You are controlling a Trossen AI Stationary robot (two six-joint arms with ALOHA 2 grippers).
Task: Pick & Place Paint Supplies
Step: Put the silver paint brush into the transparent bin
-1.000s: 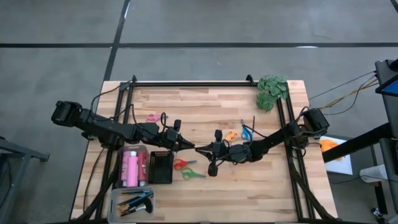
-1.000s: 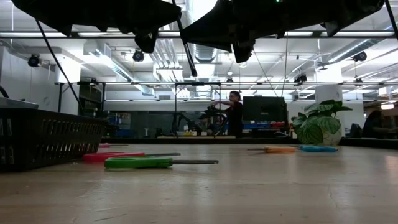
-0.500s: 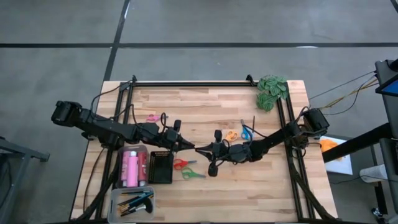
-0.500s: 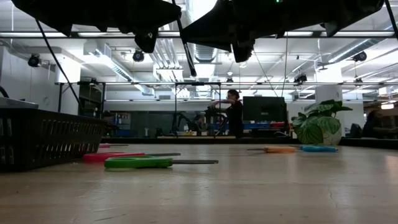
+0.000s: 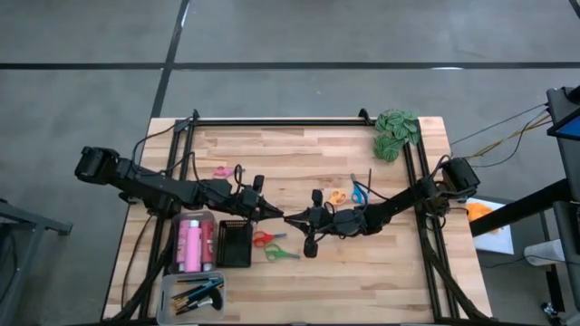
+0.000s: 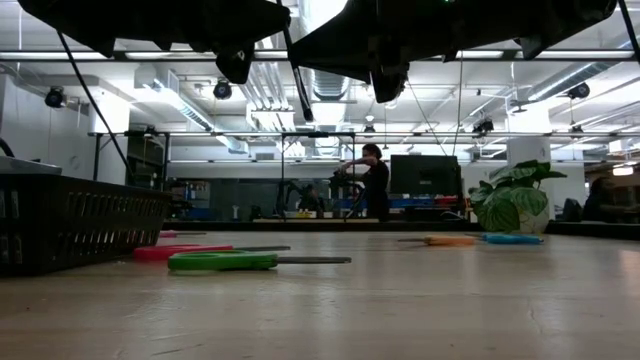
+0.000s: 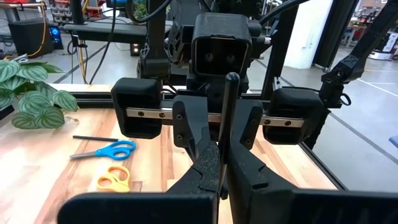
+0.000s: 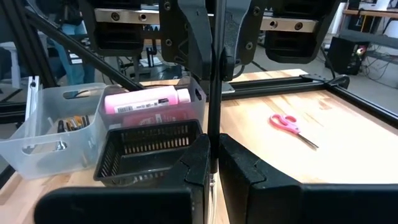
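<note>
A thin dark brush (image 6: 301,88) stands nearly upright above the middle of the table, between my two grippers. My left gripper (image 5: 277,215) comes from the table's left and my right gripper (image 5: 293,217) from the right; they meet tip to tip, each shut on the brush. Its free end (image 6: 312,117) sticks out below both arms. Red scissors (image 5: 263,239) and green scissors (image 5: 282,254) lie flat on the table beneath them. Orange scissors (image 5: 337,196), blue scissors (image 5: 360,192) and pink scissors (image 5: 222,170) lie farther back. My left gripper (image 7: 221,167) pinches the brush's thin handle (image 7: 222,155) between its two fingers, coming level from the table's left and lying across it. The brush is lifted clear and nearly upright. My right gripper (image 8: 213,155) pinches the same handle (image 8: 213,134) between its two fingers, level from the table's right and across the handle, right beside the left gripper's fingers (image 8: 194,43). The brush stands clear of the table.
A black basket (image 5: 234,243), a clear bin with pink bottles (image 5: 193,243) and a clear bin with brushes (image 5: 193,294) stand near the table's left near corner. A green leafy clump (image 5: 396,131) sits at the far right corner. Another thin brush (image 7: 93,138) lies by the blue scissors.
</note>
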